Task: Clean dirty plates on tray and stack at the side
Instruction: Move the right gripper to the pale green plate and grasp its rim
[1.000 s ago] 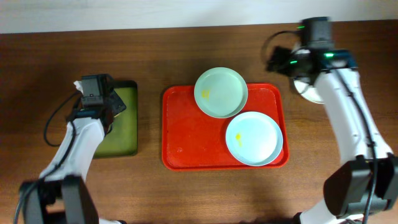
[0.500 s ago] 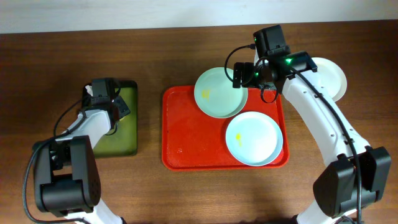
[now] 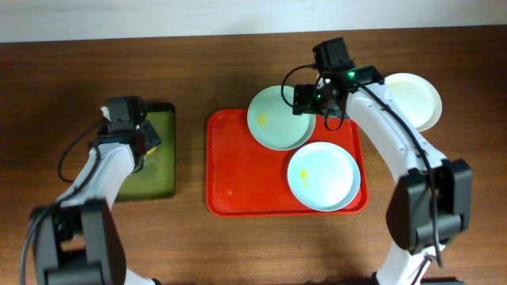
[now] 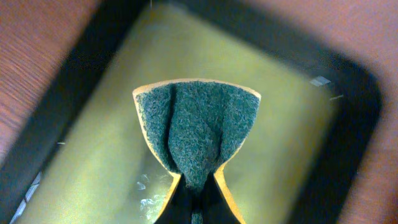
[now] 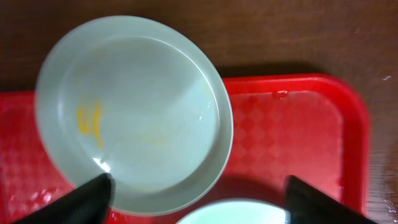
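Three plates in all: one pale green plate (image 3: 280,117) directly beneath the right jaws, one pale blue plate (image 3: 323,176) just behind those jaws on the robot's side, and one white plate (image 3: 411,100) off to their right on the worktop (image 3: 238,245). Two yellow smears: one yellow smear (image 5: 87,119) on the green plate, one on the blue. Two trays: one red tray (image 3: 238,174) under the right jaws, one olive-green tray (image 3: 158,170) below the left jaws. One sponge (image 4: 196,134), pinched between the left jaws. Two arms, one pair of jaws each.
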`<state>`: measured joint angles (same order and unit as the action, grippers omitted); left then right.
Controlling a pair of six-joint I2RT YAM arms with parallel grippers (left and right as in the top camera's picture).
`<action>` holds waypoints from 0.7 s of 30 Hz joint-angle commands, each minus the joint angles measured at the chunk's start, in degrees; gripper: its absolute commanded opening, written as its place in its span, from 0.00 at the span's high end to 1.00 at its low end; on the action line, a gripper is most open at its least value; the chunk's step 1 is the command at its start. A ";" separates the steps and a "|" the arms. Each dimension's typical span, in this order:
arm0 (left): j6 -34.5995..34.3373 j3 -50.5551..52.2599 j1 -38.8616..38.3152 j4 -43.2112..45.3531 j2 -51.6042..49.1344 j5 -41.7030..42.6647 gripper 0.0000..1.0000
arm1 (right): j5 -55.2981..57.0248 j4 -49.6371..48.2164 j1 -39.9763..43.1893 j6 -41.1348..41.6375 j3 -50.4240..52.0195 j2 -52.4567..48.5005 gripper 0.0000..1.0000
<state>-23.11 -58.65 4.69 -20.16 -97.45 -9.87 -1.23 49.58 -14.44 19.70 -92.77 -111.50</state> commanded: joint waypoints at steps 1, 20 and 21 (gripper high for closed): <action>0.92 -0.13 0.37 -1.90 4.39 -0.31 1.00 | 0.00 -0.98 1.05 0.50 -0.02 -3.15 0.21; 0.92 -0.11 0.35 -4.83 4.35 -0.26 1.00 | -0.74 -2.25 2.47 0.68 0.00 -11.78 0.73; 0.92 -0.11 0.37 -4.85 4.35 -0.26 1.00 | -0.72 -2.27 2.47 0.68 0.00 -11.78 0.76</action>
<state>-23.11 -58.67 4.69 -24.99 -93.36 -9.87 -1.65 47.33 -12.03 20.47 -92.77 -122.43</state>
